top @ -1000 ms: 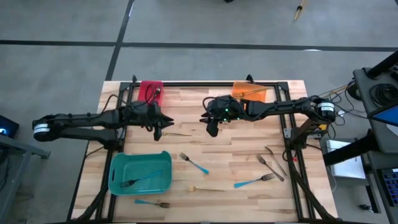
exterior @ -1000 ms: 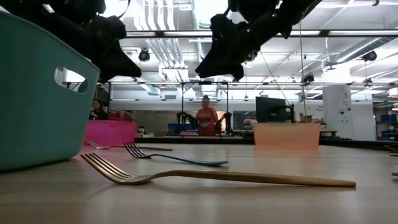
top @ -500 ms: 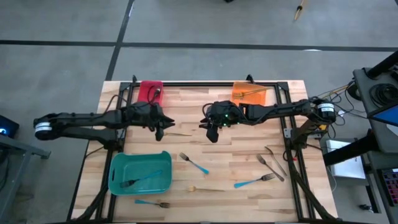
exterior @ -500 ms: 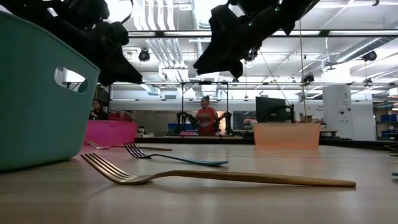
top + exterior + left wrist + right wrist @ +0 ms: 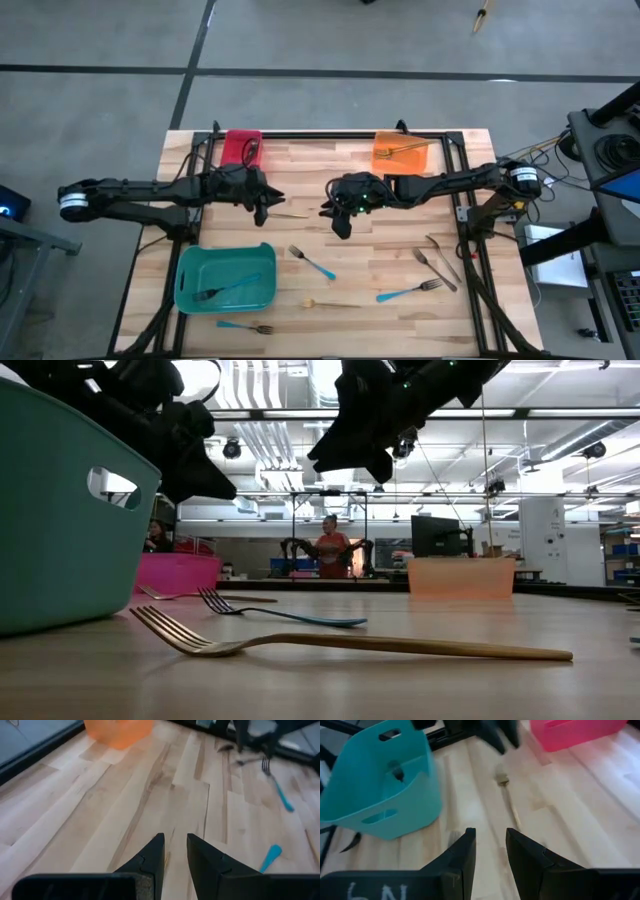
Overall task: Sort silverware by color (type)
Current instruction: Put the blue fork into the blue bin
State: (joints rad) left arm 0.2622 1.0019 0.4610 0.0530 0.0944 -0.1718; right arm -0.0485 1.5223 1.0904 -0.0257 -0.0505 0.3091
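Observation:
A gold fork lies flat on the wooden table, mid-left; the right wrist view shows it as a gold fork. My left gripper hovers part open well above the table, near that fork's head end, touching nothing. My right gripper hangs open over bare wood near the table's middle, nothing between its fingers. On the near half lie a blue-handled fork, a gold fork, another blue-handled fork, two grey forks and a third blue-handled fork.
A teal bin at the near left holds a blue-handled fork. A red bin stands at the far left. An orange bin at the far right holds a gold fork. A person stands far behind the table.
My right gripper has swung a little toward the table's near edge, staying open and at the same height.

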